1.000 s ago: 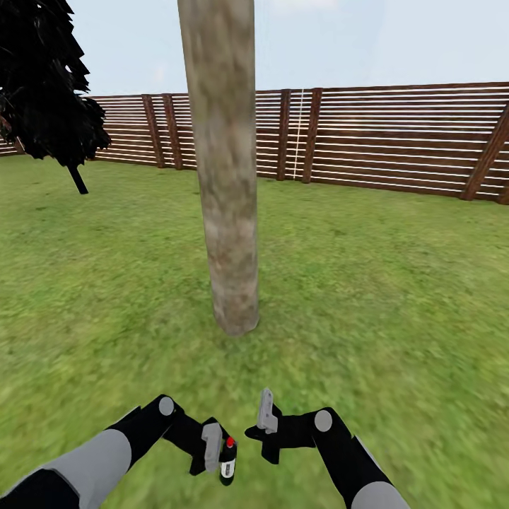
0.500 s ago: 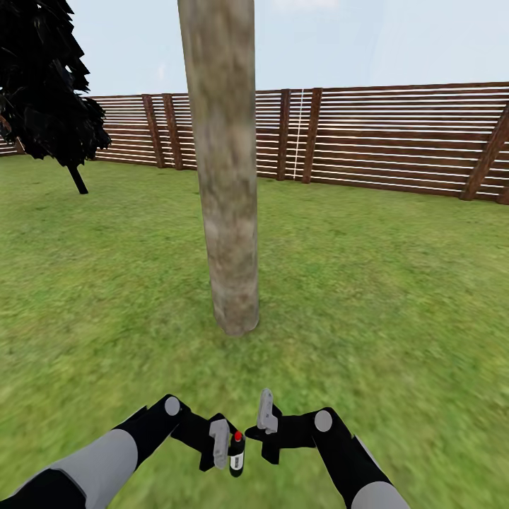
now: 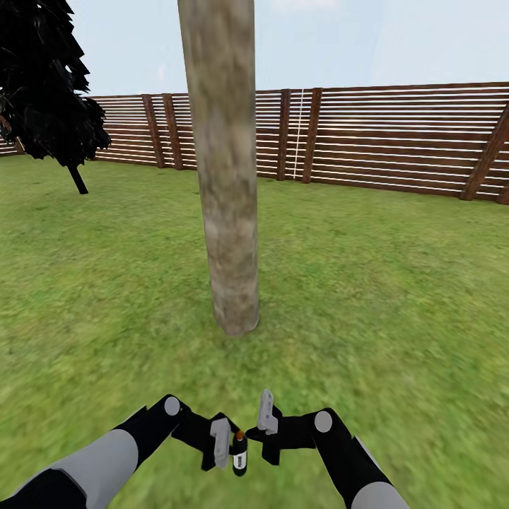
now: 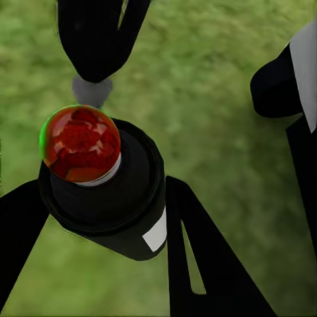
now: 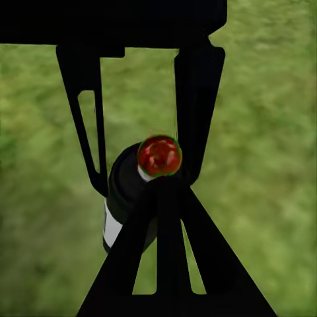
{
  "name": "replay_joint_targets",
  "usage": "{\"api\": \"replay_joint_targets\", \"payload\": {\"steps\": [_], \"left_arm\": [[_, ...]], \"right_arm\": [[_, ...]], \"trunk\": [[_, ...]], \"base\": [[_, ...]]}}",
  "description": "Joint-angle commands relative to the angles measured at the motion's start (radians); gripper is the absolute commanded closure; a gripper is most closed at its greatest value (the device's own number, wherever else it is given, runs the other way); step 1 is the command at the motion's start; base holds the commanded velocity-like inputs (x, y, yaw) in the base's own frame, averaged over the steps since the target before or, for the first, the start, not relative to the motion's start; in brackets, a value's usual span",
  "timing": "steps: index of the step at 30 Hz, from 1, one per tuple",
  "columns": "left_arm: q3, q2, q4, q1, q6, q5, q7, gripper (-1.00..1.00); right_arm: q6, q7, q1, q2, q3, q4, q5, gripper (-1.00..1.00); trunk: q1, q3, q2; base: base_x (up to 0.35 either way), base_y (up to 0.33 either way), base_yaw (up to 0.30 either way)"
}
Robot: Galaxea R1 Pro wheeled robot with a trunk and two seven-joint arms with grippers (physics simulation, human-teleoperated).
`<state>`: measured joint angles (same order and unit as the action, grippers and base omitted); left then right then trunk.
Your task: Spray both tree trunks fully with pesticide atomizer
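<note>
Your left gripper clamps the atomizer (red cap up) — your right gripper's spread I can't tell.

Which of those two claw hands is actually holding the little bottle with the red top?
The left gripper: the atomizer sits between its fingers, gripped around the body. The right gripper hangs beside it, holding nothing.

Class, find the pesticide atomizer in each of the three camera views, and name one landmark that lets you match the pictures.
Head view: pesticide atomizer low centre, between both grippers, in front of the tree trunk.
Left wrist view: large, left of centre, between dark fingers.
Right wrist view: centre, behind dark fingers.
Shared landmark: its red cap.
</note>
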<state>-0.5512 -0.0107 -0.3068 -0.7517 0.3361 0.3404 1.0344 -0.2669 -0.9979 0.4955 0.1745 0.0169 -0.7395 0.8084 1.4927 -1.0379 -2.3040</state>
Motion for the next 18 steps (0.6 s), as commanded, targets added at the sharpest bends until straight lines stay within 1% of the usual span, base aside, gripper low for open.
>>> {"api": "replay_joint_targets", "payload": {"steps": [1, 3, 9, 12, 14, 15, 18], "left_arm": [[0.000, 0.000, 0.000, 0.000, 0.001, -0.011, 0.009, 1.00], [0.000, 0.000, 0.000, 0.000, 0.004, -0.019, 0.022, 1.00], [0.000, -0.001, 0.009, 0.000, 0.004, -0.021, 0.025, 1.00], [-0.002, -0.013, 0.014, 0.000, 0.002, -0.017, 0.024, 1.00], [-0.003, -0.029, 0.025, 0.000, 0.000, -0.013, 0.020, 1.00], [-0.004, -0.044, 0.032, 0.000, -0.002, -0.011, 0.019, 1.00], [-0.006, -0.112, 0.037, 0.000, -0.003, -0.009, 0.018, 1.00]], "right_arm": [[0.000, 0.000, 0.000, 0.000, 0.000, 0.000, 0.000, 1.00], [0.000, 0.001, 0.000, 0.000, 0.000, 0.000, 0.000, 1.00], [0.000, 0.001, 0.000, 0.000, 0.000, 0.000, 0.000, 1.00], [0.000, 0.001, 0.000, 0.000, 0.000, 0.000, 0.000, 1.00], [0.000, 0.001, 0.000, 0.000, 0.000, 0.000, 0.000, 1.00], [0.000, 0.001, 0.000, 0.000, 0.000, 0.000, 0.000, 1.00], [0.000, 0.001, 0.000, 0.000, 0.000, 0.001, 0.000, 1.00]], "trunk": [[0.000, 0.000, 0.000], [0.000, 0.000, 0.000], [0.000, 0.000, 0.000], [0.000, 0.000, 0.000], [0.000, 0.000, 0.000], [0.000, 0.000, 0.000], [0.000, 0.000, 0.000]], "base": [[0.000, 0.000, 0.000], [0.000, 0.000, 0.000], [0.000, 0.000, 0.000], [0.000, 0.000, 0.000], [0.000, 0.000, 0.000], [0.000, 0.000, 0.000], [0.000, 0.000, 0.000]]}}
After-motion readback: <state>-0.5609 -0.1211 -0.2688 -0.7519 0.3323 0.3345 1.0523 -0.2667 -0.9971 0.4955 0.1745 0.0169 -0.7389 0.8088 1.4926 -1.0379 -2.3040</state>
